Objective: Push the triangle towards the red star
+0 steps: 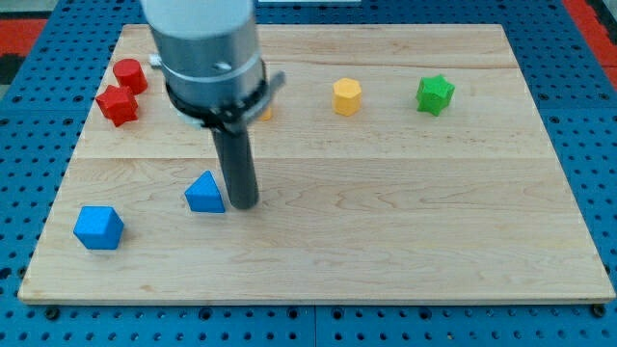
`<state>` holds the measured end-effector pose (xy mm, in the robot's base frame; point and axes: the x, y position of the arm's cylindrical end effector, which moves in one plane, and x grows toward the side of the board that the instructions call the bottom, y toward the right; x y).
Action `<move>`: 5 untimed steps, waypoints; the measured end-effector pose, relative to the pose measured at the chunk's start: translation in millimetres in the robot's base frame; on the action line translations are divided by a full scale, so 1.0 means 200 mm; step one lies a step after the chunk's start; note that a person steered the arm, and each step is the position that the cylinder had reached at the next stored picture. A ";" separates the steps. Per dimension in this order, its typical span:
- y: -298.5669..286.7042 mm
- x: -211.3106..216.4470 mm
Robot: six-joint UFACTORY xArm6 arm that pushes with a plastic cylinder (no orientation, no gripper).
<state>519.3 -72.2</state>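
A blue triangle block (pixel 204 193) lies on the wooden board at the view's lower left. My tip (pixel 242 205) rests on the board just to the triangle's right, almost touching it. The red star block (pixel 117 105) sits near the view's upper left, up and to the left of the triangle. A red cylinder-like block (pixel 130 75) sits just above the star.
A blue cube (pixel 98 227) lies at the lower left corner. A yellow hexagon block (pixel 347 96) and a green star block (pixel 435 94) sit at the top right. A yellow-orange block (pixel 263 111) is mostly hidden behind the arm. The wooden board (pixel 405 222) has blue pegboard around it.
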 end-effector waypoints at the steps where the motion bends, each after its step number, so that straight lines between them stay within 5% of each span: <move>1: -0.29 -0.06; 3: -0.64 -0.38; 5: -0.63 -0.14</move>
<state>490.4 -198.6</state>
